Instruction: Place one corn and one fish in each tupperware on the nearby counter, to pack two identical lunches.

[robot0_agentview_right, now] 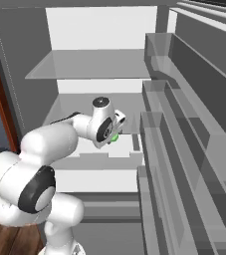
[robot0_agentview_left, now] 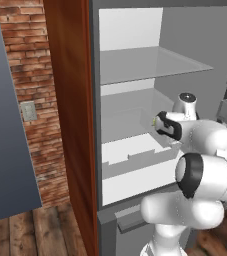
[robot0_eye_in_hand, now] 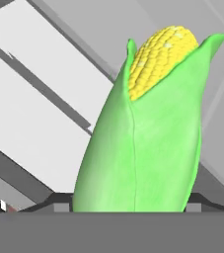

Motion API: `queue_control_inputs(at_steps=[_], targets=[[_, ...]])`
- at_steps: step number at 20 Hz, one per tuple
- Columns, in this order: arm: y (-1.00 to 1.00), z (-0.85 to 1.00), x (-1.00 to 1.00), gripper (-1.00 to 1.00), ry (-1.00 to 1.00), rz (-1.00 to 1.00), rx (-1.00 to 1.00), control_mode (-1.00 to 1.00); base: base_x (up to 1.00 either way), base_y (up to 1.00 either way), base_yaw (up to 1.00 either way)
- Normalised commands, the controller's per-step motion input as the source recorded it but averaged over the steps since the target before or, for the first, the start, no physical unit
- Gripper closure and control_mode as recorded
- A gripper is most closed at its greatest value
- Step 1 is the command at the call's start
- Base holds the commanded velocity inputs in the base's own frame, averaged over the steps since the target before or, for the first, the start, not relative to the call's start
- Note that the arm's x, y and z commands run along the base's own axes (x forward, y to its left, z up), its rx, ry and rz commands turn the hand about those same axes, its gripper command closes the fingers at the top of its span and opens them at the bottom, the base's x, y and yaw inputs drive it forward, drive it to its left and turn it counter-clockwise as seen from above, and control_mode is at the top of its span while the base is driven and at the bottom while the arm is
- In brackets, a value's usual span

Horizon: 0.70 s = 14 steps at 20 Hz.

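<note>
Corn (robot0_eye_in_hand: 143, 133) right up against the lens in the hand view, folks: a fat bright-green husk with yellow bumpy kernels bursting out of its far end, standing between the two dark finger tips at the bottom edge. Those tips sit either side of the husk's base, spread wide around it, so the pincer (robot0_eye_in_hand: 128, 207) looks clamped on the cob, though the actual contact is hidden at the frame's lower edge.

Swing over to the left base view and the white arm reaches up from the lower right into an open fridge (robot0_agentview_left: 135, 65). Its wrist is over the lower glass shelf (robot0_agentview_left: 127, 117), and a speck of yellow-green peeks out just left of the hand, the corn (robot0_agentview_left: 155, 120) again. Below the shelf sits a white drawer (robot0_agentview_left: 135, 150). A reddish-brown wooden panel (robot0_agentview_left: 72, 115) stands along the fridge's left side, a brick wall (robot0_agentview_left: 27, 75) with a pale switch plate (robot0_agentview_left: 29, 111) beyond it, and wooden floorboards (robot0_agentview_left: 30, 230) at the bottom.

From the right base view, the arm rises from the lower left, hand tipped toward the fridge interior, with a dab of green (robot0_agentview_right: 114, 138) showing under the wrist. Grey door bins (robot0_agentview_right: 184, 149) stack along the right side. Up top, another glass shelf (robot0_agentview_right: 89, 64) is bare.
</note>
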Motion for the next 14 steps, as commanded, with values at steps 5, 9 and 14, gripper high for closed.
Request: queue_control_inputs(at_steps=[5,9,14], targets=[[0.27,0.67,-1.0,1.0,0.0,0.0,0.02,-1.0,0.0,0.0,0.0],[0.16,0.7,-1.0,1.0,0.0,0.0,0.07,-1.0,0.0,0.0,0.0],[0.25,0.49,-1.0,1.0,-0.01,-0.02,0.05,-1.0,0.0,0.0,0.0]])
